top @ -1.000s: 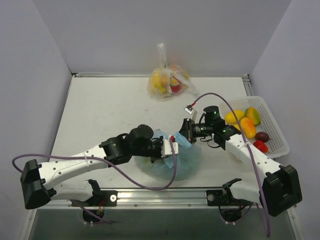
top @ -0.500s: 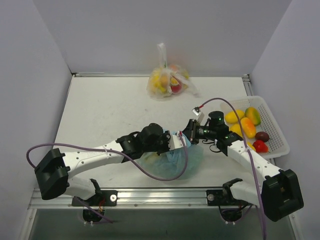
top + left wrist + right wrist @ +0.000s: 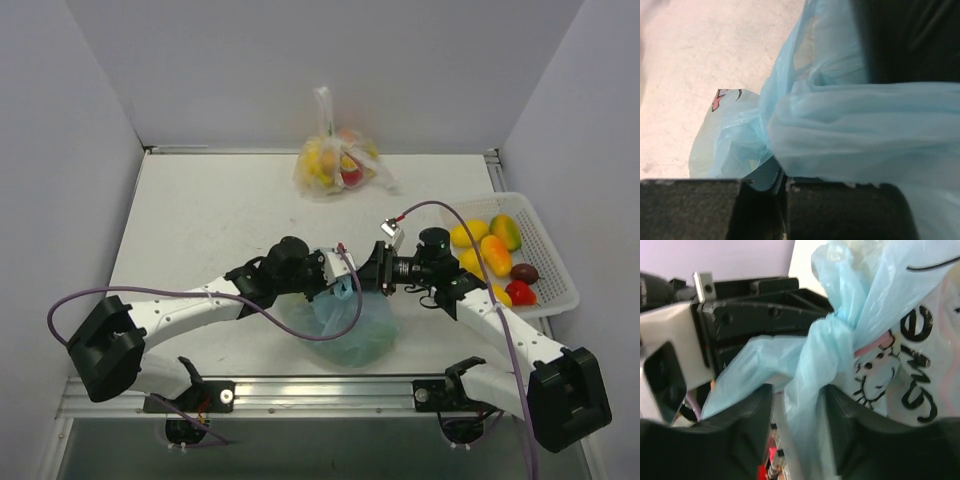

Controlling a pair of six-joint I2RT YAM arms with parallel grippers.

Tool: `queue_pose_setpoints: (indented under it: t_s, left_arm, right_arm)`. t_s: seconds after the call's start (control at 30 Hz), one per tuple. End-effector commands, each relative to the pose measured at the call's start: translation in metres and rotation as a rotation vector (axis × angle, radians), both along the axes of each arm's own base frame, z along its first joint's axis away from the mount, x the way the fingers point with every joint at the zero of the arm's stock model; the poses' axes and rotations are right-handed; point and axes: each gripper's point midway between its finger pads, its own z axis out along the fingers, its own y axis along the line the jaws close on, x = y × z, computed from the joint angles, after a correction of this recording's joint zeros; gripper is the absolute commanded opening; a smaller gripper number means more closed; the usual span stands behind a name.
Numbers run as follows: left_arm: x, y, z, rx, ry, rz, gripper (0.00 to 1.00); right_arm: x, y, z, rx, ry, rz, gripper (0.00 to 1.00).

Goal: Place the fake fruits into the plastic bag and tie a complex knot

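Observation:
The light-blue plastic bag (image 3: 355,325) lies bulging at the table's near middle, its cartoon print facing the right wrist view (image 3: 910,365). Its handles are drawn up into a twisted knot (image 3: 835,322), which also shows in the left wrist view (image 3: 771,135). My left gripper (image 3: 338,275) is shut on one blue handle strip (image 3: 850,135). My right gripper (image 3: 373,272) faces it closely and is opening around the other handle strand (image 3: 805,390). What the bag holds does not show clearly. Loose fake fruits (image 3: 495,250), yellow, orange, red and dark, lie at the right.
The loose fruits lie in a white mesh basket (image 3: 562,275) at the table's right edge. A clear tied bag of fruits (image 3: 335,165) stands at the back middle by the wall. Purple cables loop from both arms over the near table.
My left gripper has moved down and back over the bag with its handle. My right gripper has shifted slightly nearer. The two now meet above the bag, and the bag body lies more in the open.

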Motion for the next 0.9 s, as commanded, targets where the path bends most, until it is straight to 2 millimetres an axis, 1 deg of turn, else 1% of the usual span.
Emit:
queue_pose_setpoints:
  t_s: [0.0,0.03,0.07,0.1,0.2,0.23,0.27,0.3,0.33,0.37,0.4,0.43,0.5,0.53,0.57,0.6,0.63,0.7,0.77,0.8,0.87]
  left_arm:
    - [-0.016,-0.010,0.028,-0.155,0.047,-0.064,0.00]
    - [-0.020,-0.010,0.028,-0.167,0.060,-0.080,0.00]
    - [-0.023,-0.007,0.027,-0.171,0.070,-0.080,0.00]
    - [-0.023,-0.006,0.027,-0.182,0.089,-0.074,0.00]
    - [-0.025,-0.003,0.029,-0.204,0.116,-0.063,0.00]
    - [-0.026,-0.004,0.030,-0.212,0.121,-0.064,0.00]
    - [-0.025,-0.004,0.032,-0.224,0.124,-0.061,0.00]
    - [-0.027,-0.004,0.034,-0.238,0.143,-0.056,0.00]
    - [-0.028,-0.004,0.032,-0.241,0.154,-0.058,0.00]
    - [-0.032,-0.005,0.032,-0.248,0.171,-0.070,0.00]
    - [-0.033,-0.006,0.033,-0.251,0.177,-0.072,0.00]
    - [-0.034,-0.006,0.033,-0.254,0.183,-0.071,0.00]
    - [-0.034,-0.006,0.034,-0.256,0.192,-0.067,0.00]
    - [-0.035,-0.006,0.034,-0.253,0.197,-0.070,0.00]
    - [-0.035,-0.005,0.032,-0.247,0.204,-0.068,0.00]
    - [-0.037,-0.006,0.031,-0.243,0.211,-0.074,0.00]
    - [-0.038,-0.006,0.031,-0.240,0.219,-0.078,0.00]
    - [-0.040,-0.007,0.032,-0.245,0.232,-0.078,0.00]
    - [-0.039,-0.007,0.031,-0.242,0.236,-0.068,0.00]
    - [-0.039,-0.008,0.030,-0.239,0.237,-0.065,0.00]
    - [-0.036,-0.008,0.023,-0.225,0.243,-0.045,0.00]
  right_arm:
    - [-0.007,-0.009,0.044,0.030,-0.212,0.122,0.52]
    - [-0.009,-0.013,0.047,0.005,-0.250,0.137,0.54]
    - [-0.022,-0.022,0.043,-0.043,-0.200,0.151,0.57]
    - [-0.025,-0.026,0.047,-0.053,-0.281,0.174,0.62]
    - [-0.034,-0.043,0.068,-0.035,-0.337,0.169,0.64]
    - [-0.026,-0.052,0.076,-0.029,-0.356,0.127,0.64]
    - [-0.023,-0.057,0.079,-0.027,-0.356,0.104,0.64]
    - [-0.015,-0.062,0.079,-0.040,-0.355,0.068,0.62]
    - [-0.006,-0.067,0.076,-0.059,-0.367,0.036,0.57]
    - [0.010,-0.074,0.068,-0.090,-0.340,-0.014,0.48]
    - [0.019,-0.078,0.061,-0.114,-0.322,-0.041,0.34]
    - [0.031,-0.081,0.047,-0.144,-0.293,-0.051,0.25]
    - [0.039,-0.080,0.032,-0.179,-0.262,-0.045,0.17]
    - [0.044,-0.080,0.023,-0.205,-0.247,-0.047,0.15]
    - [0.044,-0.072,0.012,-0.213,-0.218,-0.003,0.14]
    - [0.044,-0.068,0.007,-0.220,-0.212,0.019,0.12]
    - [0.044,-0.064,-0.002,-0.238,-0.199,0.041,0.11]
    - [0.033,-0.050,-0.011,-0.246,-0.219,0.124,0.09]
    - [0.025,-0.044,-0.019,-0.245,-0.210,0.165,0.08]
    - [0.018,-0.040,-0.023,-0.239,-0.215,0.200,0.08]
    - [0.013,-0.036,-0.026,-0.226,-0.220,0.223,0.08]
